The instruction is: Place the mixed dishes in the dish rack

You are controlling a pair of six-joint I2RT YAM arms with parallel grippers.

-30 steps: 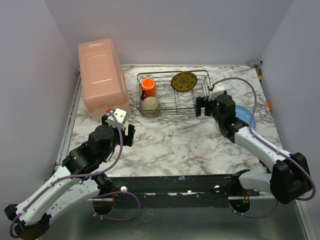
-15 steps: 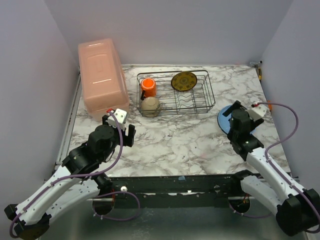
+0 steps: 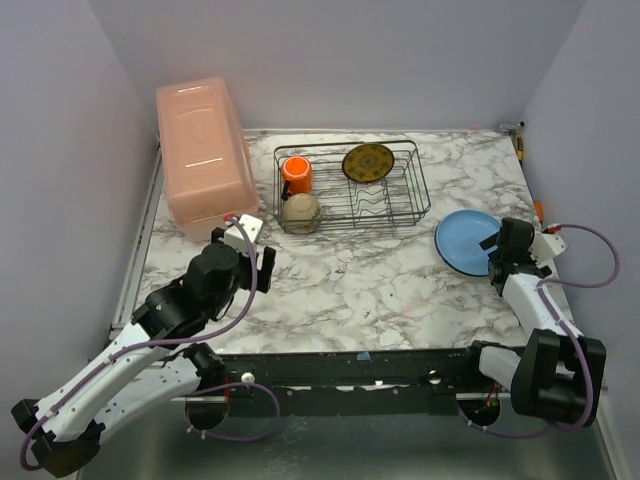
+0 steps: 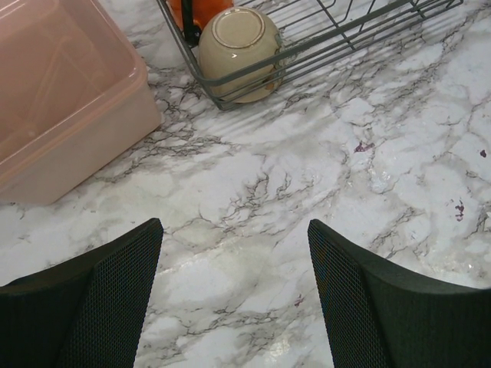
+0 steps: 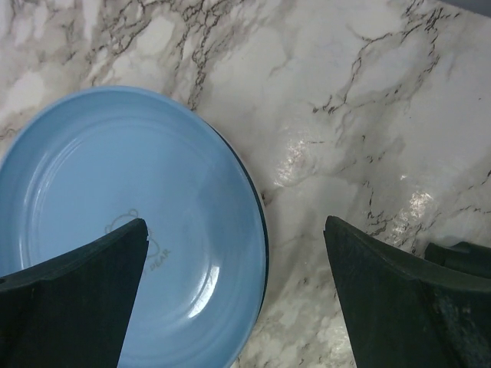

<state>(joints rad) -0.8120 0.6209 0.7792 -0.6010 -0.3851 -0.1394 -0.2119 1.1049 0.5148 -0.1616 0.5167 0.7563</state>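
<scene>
The black wire dish rack (image 3: 400,200) stands at the back middle. In it are the orange mug (image 3: 296,174), the small white bowl (image 3: 300,211) on its side, and the yellow-brown plate (image 3: 368,162) upright. The light-blue plate (image 3: 465,242) lies flat on the table right of the rack. My right gripper (image 3: 492,243) is open, its fingers either side of the plate's right rim (image 5: 257,230). A dark edge shows under that rim; the white teal-rimmed plate is not clearly seen. My left gripper (image 3: 262,268) is open and empty over bare marble (image 4: 234,299), short of the bowl (image 4: 238,46).
A big pink lidded box (image 3: 203,155) stands at the back left, close to the rack's left end, and shows in the left wrist view (image 4: 61,92). Small items lie along the right table edge (image 3: 539,208). Walls close in on three sides.
My right arm has swung from the rack's right end back to the right and now sits at the blue plate's right rim. My left gripper has barely moved.
</scene>
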